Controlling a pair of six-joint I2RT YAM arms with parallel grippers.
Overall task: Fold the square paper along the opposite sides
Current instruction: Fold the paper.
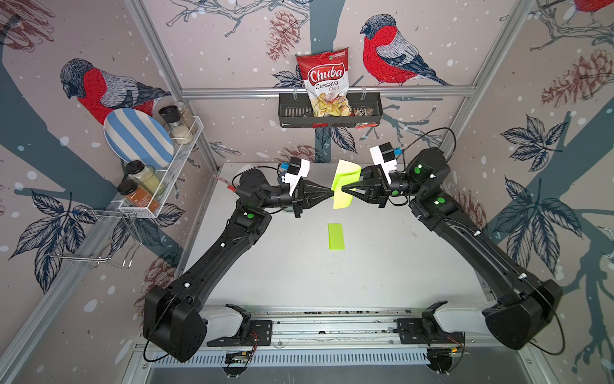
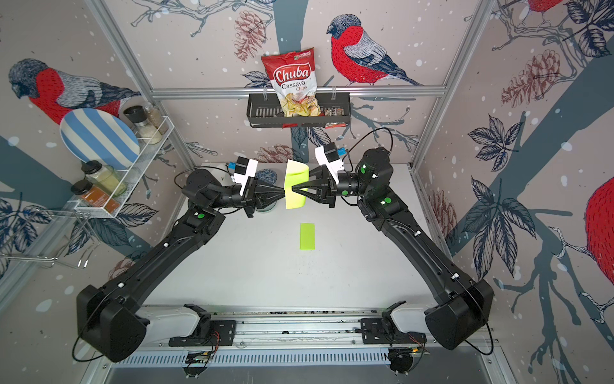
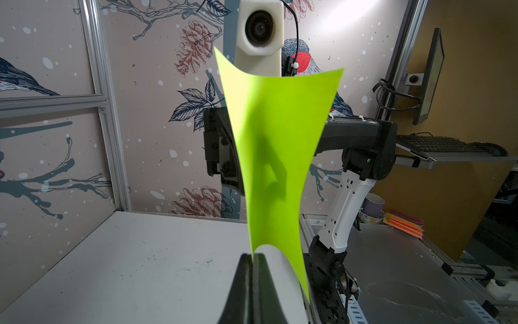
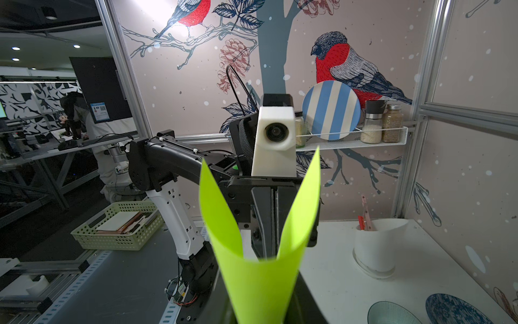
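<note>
Between the two facing grippers, up off the table (image 1: 382,266), the square paper (image 1: 342,201) is hanging in the air. The left gripper (image 3: 253,256) is pinching it. Its jaws are standing fully closed with part of the sheet trapped between the tips, and the lime sheet is rising from there and bowing away.

The right gripper (image 1: 343,189) is pointing its tips at the opposite face of the sheet, jaws narrow. In its own wrist view the paper is curling into a loose U just ahead of the jaws and hiding the tips, so whether they are gripping cannot be told.

Below the jaws, toward the arm bases, a folded green strip (image 1: 335,236) is lying flat on the table, apart from both grippers.

By the look of it, the fold is only starting: the sheet is lifted and curved, but no crease is showing. Bringing opposite edges together, squaring them and pressing the crease flat is looking like the work left.
</note>
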